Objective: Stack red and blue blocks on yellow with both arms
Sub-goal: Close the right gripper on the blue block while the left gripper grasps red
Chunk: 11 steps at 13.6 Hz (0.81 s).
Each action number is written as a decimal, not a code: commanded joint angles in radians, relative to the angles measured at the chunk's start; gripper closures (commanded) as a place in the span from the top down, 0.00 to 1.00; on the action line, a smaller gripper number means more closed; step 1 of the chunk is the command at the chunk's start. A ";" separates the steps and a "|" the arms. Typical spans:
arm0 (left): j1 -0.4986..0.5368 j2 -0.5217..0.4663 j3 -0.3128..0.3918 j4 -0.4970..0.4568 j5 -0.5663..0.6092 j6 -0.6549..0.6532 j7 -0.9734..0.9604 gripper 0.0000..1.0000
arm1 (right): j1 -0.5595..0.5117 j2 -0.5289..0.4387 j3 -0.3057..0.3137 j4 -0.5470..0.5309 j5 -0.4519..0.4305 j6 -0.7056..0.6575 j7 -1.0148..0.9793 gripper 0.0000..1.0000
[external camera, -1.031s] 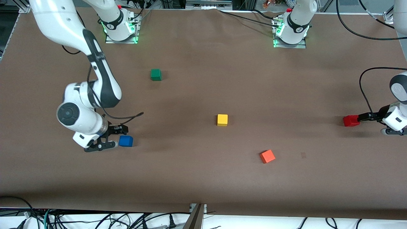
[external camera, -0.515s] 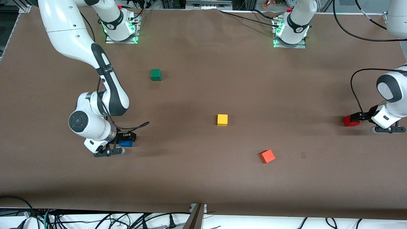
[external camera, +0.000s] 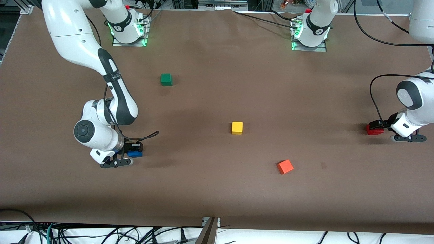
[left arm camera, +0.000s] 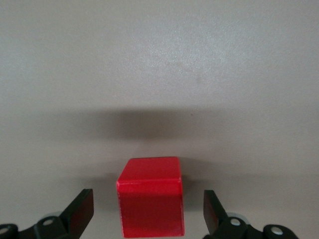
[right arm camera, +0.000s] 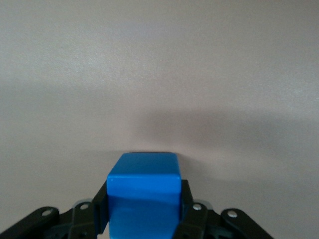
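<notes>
Blue block (right arm camera: 144, 196) clamped between right gripper (external camera: 133, 153) fingers, on table (external camera: 217, 189) at right arm's end, about 8 o'clock from yellow block (external camera: 237, 127). Red block (left arm camera: 150, 196) at left arm's end, 3 o'clock from yellow, between left gripper (left arm camera: 149, 211) fingers, spread, gaps both sides. Green cube (external camera: 166, 79) at 10 o'clock, orange cube (external camera: 285, 166) at 4 o'clock.

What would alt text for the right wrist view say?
The right gripper is shut on the blue block, a black finger pressed against each side. Past it lies bare brown table with a soft shadow.
</notes>
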 commanded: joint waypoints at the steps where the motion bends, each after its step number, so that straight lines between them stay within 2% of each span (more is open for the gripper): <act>1: 0.009 0.002 -0.005 -0.009 -0.034 0.019 0.057 0.56 | -0.009 0.000 0.008 0.116 0.028 -0.162 -0.013 0.34; 3: 0.010 0.006 -0.005 -0.009 -0.035 0.019 0.057 0.26 | -0.012 -0.003 0.003 0.208 0.049 -0.311 -0.013 0.34; 5: 0.010 -0.001 -0.008 0.002 -0.037 0.011 0.055 0.04 | -0.011 -0.020 0.000 0.259 0.048 -0.414 -0.010 0.34; 6: 0.009 -0.017 -0.013 0.008 -0.037 0.000 0.054 0.00 | -0.011 -0.032 -0.001 0.277 0.048 -0.456 -0.009 0.34; 7: 0.006 -0.052 -0.036 0.011 -0.037 -0.024 0.045 0.00 | -0.012 -0.054 -0.003 0.285 0.043 -0.494 -0.007 0.34; 11: -0.002 -0.106 -0.195 0.158 -0.037 -0.260 -0.108 0.00 | -0.009 -0.154 -0.012 0.285 0.033 -0.605 -0.002 0.34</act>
